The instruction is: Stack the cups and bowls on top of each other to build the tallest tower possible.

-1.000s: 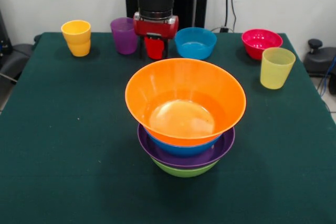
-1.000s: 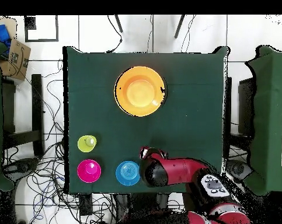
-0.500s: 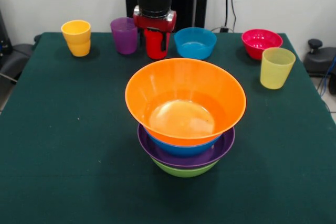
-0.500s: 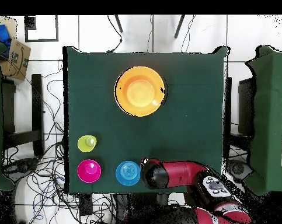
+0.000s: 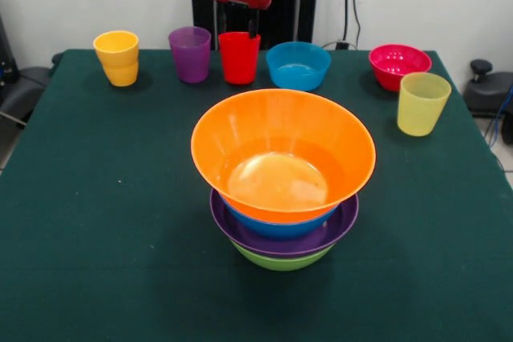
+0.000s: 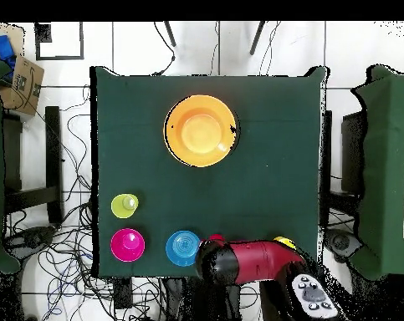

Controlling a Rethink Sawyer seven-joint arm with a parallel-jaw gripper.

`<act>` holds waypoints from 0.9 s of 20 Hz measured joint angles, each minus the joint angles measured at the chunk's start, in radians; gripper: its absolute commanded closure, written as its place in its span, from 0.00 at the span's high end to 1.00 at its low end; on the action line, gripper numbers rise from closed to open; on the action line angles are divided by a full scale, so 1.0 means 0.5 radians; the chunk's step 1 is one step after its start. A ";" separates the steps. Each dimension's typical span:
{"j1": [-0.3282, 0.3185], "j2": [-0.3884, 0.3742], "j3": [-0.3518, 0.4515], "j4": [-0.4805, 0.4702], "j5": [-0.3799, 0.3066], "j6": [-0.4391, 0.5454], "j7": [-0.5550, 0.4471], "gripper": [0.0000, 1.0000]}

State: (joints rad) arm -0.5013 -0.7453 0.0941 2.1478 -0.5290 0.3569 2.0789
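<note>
The tower stands mid-table: green bowl at the bottom, then purple, blue, and the wide orange bowl on top. Along the far edge stand an orange-yellow cup, a purple cup, a red cup, a small blue bowl, a red-pink bowl and a pale yellow cup. My gripper hangs open just above the red cup's rim, holding nothing. In the overhead view the arm hides the red and purple cups.
Dark green cloth covers the table. The overhead view shows cables on the floor around it, a cardboard box at the upper left and other green tables at the sides.
The gripper was down around the red cup; it has let go and risen, and the cup now stands upright on the table between the purple cup and the blue bowl.
</note>
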 measured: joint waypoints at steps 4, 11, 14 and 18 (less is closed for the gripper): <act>-0.024 -0.125 0.015 0.082 0.017 0.022 0.000 1.00; -0.113 -0.382 0.062 0.230 0.063 0.064 0.000 1.00; -0.116 -0.451 0.072 0.242 0.063 0.068 0.000 1.00; -0.116 -0.510 0.092 0.243 0.063 0.068 0.000 1.00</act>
State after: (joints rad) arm -0.5591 -1.0002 0.1402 2.2692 -0.4973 0.3910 2.0789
